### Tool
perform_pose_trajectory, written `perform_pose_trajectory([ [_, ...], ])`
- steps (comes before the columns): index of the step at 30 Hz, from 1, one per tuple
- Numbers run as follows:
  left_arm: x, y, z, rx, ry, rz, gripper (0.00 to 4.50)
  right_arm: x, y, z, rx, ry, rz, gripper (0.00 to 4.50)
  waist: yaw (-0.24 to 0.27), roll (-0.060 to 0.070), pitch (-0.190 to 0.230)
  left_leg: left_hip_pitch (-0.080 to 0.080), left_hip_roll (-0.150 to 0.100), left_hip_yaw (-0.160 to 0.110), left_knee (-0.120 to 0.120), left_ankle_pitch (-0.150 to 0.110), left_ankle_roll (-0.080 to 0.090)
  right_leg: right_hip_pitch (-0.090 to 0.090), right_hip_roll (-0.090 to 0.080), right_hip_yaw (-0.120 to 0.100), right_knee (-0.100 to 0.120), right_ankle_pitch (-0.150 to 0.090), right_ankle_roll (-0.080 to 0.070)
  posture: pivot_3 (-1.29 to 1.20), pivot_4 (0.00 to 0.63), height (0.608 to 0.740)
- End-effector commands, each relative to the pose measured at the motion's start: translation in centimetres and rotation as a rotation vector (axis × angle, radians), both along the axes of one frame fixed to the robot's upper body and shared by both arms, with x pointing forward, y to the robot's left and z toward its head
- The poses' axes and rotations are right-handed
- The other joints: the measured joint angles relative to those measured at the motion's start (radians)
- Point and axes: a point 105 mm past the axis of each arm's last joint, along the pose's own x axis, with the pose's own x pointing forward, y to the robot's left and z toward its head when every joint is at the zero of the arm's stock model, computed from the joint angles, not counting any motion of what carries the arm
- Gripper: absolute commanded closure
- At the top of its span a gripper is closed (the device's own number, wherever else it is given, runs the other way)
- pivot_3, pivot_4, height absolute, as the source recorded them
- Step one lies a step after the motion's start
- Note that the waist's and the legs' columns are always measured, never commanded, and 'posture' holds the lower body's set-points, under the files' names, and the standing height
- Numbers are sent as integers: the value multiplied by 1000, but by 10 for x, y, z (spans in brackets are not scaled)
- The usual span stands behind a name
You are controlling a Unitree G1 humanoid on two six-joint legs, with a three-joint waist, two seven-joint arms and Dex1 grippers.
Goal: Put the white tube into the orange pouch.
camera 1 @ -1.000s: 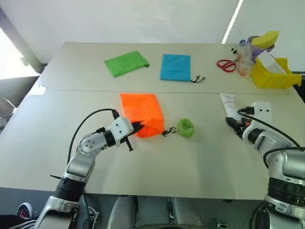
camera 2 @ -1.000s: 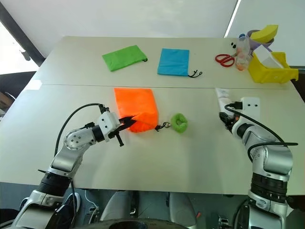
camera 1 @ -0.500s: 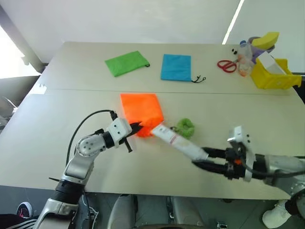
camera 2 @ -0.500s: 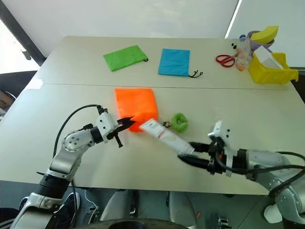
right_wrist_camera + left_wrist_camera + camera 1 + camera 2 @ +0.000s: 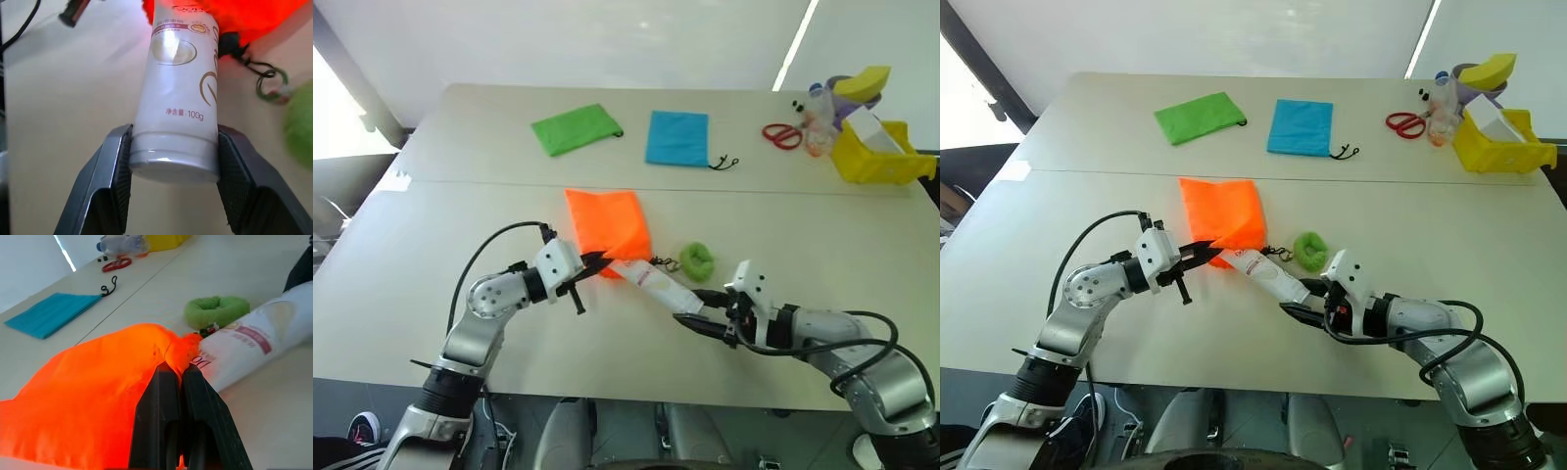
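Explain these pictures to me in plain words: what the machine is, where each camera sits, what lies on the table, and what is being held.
This is a humanoid robot with two arms, each ending in a two-fingered black gripper. Two pictures come from cameras in its head, looking down over the table. The other two come from cameras on each wrist, looking along that gripper's fingers.

The left gripper is shut on the edge of the orange pouch, pinching the fabric at its mouth. The right gripper holds the white tube by its cap end, the far end at the pouch's mouth.

Also on the table: a fuzzy green ring on the pouch's cord, a green pouch, a blue pouch, red scissors and a yellow bin.
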Motion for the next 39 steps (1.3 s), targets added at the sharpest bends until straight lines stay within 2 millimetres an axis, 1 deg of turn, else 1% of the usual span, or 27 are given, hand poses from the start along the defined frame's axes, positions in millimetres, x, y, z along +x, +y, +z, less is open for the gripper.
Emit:
perform_pose_trajectory([
  [1,-3,-2,10,-16,-33,-13,4500,-4,20,4,44,-30,50,2675,-1,0,0,0,0,0,0,0,0,0,0,0,0,0,0,0,150,740],
  [3,-3,-4,9,-18,-30,-14,4500,5,30,-2,44,-30,28,2675,-4,0,0,0,0,-1,0,0,0,0,0,0,0,0,0,0,150,740],
  [5,-3,-6,9,-21,-26,-14,4500,20,37,-5,42,-47,-20,2675,-8,0,0,1,0,-1,0,0,0,-1,0,1,0,0,0,0,150,740],
  [9,-2,-6,9,-26,-19,-9,4500,39,48,2,63,-96,-78,2675,-2,0,0,1,0,-1,0,1,0,0,0,1,1,1,-1,0,150,740],
  [14,-5,-5,6,-17,6,-4,4500,39,58,9,86,-86,-59,2675,-2,0,0,-1,0,-2,0,1,0,-1,-1,0,1,1,-1,0,150,740],
  [17,-5,-4,6,-27,10,6,4500,42,53,17,89,-100,-67,2675,-3,0,0,-1,0,-2,0,1,0,-1,-1,0,0,1,-1,0,150,740],
  [20,-6,-5,3,-21,16,8,4500,47,58,23,127,-90,-81,2675,-4,0,0,-1,0,-2,0,1,0,-2,-1,0,1,1,-1,0,150,740],
  [23,-4,-8,2,-24,28,8,4500,57,71,22,142,-95,-95,2675,-8,0,0,0,0,-3,0,1,0,-1,0,0,1,1,-1,0,150,740],
  [26,-4,-19,7,-27,32,-21,4500,69,78,21,157,-85,-116,2675,-6,0,0,0,0,-3,0,1,0,-2,1,0,2,1,-1,0,150,740],
  [29,-3,-23,7,-25,46,-35,4500,77,84,21,153,-85,-137,2675,-3,0,0,0,0,-2,0,1,0,-2,0,0,2,2,-1,0,150,740],
  [34,-3,-22,5,-22,44,-27,4500,75,93,13,117,-72,-127,2675,-5,0,0,-1,0,-2,0,1,0,-3,-1,0,1,2,-1,0,150,740],
  [36,-4,-22,4,-21,45,-23,4500,77,98,13,105,-86,-133,2675,-7,0,0,-1,0,-2,0,1,0,-3,-1,0,2,2,-1,0,150,740],
  [39,-4,-21,3,-16,45,-22,4500,73,108,15,118,-71,-85,2675,-7,0,0,-1,0,-2,0,1,0,-3,0,0,2,2,-1,0,150,740],
])
